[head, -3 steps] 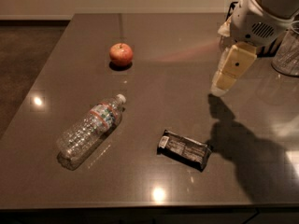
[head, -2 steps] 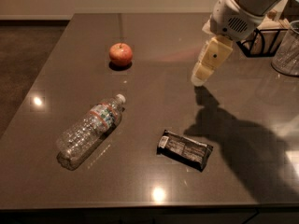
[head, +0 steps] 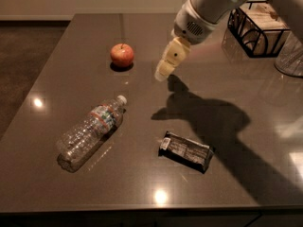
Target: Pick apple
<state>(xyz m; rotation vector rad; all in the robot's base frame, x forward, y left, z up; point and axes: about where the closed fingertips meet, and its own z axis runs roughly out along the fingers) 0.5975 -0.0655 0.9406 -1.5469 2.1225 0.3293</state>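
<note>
1 apple (head: 122, 55) stands just left of centre on the table (head: 142, 188), apart from everything else, so its sides seem free for a grasp. The gripper (head: 163, 72) hangs near it on the right, angled down toward it and carrying nothing; it is fully open. 1 bottle (head: 91, 131) and 1 dark packet (head: 185, 150) lie nearer.

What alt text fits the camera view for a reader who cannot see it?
A robot arm's gripper hangs over a dark table, close beside a small red apple but not touching it. Nearer the camera, a clear plastic bottle lies on its side, with a dark packet next to it.
</note>
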